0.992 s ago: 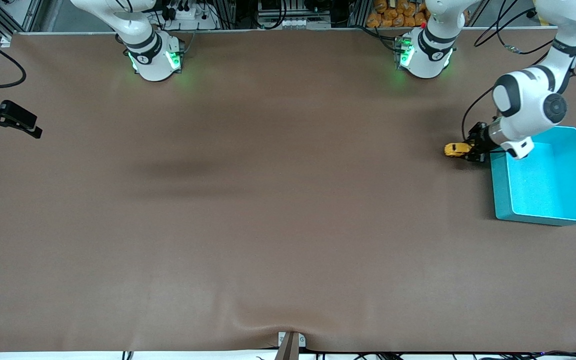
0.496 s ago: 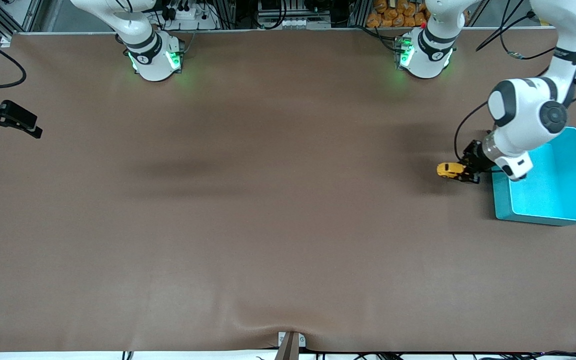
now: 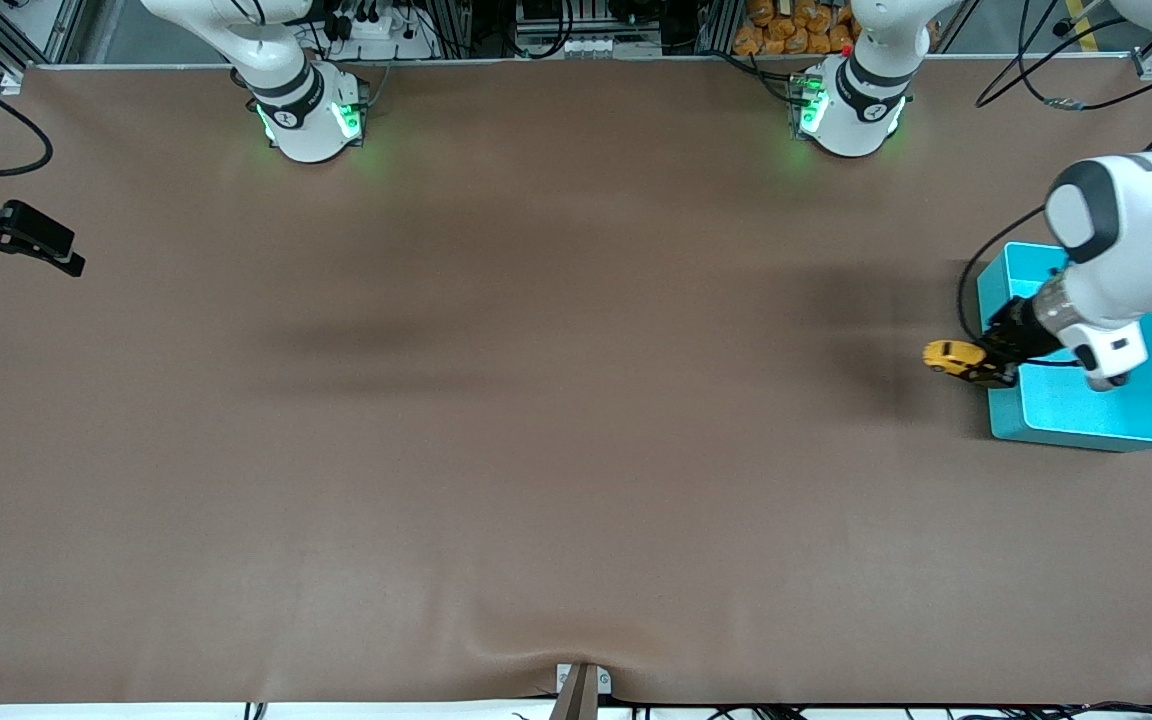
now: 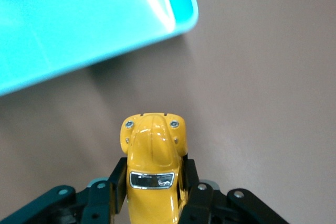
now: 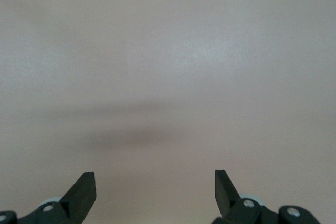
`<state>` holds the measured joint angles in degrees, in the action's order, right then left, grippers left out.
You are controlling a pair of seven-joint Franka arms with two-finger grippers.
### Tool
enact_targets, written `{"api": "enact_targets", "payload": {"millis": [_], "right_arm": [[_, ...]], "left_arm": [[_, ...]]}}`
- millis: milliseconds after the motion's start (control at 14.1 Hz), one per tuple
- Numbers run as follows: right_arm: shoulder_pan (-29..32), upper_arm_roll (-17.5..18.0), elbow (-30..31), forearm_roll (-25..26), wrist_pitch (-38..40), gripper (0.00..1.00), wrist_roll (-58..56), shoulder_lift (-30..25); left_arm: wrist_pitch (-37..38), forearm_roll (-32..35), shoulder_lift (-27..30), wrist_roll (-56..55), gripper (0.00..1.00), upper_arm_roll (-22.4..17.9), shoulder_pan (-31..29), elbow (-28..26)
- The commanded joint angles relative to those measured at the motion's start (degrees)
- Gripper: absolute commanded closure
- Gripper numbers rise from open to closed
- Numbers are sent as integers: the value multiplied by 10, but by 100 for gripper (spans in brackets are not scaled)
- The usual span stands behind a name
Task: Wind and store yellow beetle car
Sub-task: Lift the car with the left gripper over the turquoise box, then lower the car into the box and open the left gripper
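The yellow beetle car [image 3: 948,355] is small, rounded and glossy, with a dark rear window. My left gripper [image 3: 981,365] is shut on it, one black finger on each flank, as the left wrist view shows [image 4: 154,182]. The car [image 4: 152,150] hangs over bare table just outside the teal bin [image 3: 1004,420], by the wall that faces the right arm's end. A corner of the bin [image 4: 79,19] lies ahead of the car's nose. My right gripper [image 5: 155,182] is open over bare brown table with nothing between its fingers; the right arm waits.
The brown mat [image 3: 536,400] covers the whole table. Both arm bases [image 3: 308,115] [image 3: 848,110] stand along the edge farthest from the front camera. A grey metal bracket sits at the table's front edge. The bin's inside looks bare where it shows.
My left gripper has carried the car along the outside of the teal bin toward the bin's corner by the front camera, ending closer to its wall. The right arm has not moved.
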<state>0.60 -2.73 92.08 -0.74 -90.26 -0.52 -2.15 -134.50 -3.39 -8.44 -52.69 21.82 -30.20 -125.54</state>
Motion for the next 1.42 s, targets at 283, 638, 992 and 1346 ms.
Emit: {"api": "enact_targets", "payload": {"millis": [283, 638, 992, 1346], "right_arm": [[12, 11, -10, 6, 7, 0, 2, 4], [19, 10, -9, 0, 7, 0, 1, 4], [24, 9, -8, 0, 2, 0, 0, 6], [21, 9, -9, 0, 3, 0, 2, 6]], "left_arm": [[15, 45, -2, 211, 100, 2, -108, 19], [30, 93, -29, 405, 100, 2, -161, 44], [42, 206, -85, 527, 100, -12, -161, 76], [57, 225, -134, 609, 100, -13, -161, 112]]}}
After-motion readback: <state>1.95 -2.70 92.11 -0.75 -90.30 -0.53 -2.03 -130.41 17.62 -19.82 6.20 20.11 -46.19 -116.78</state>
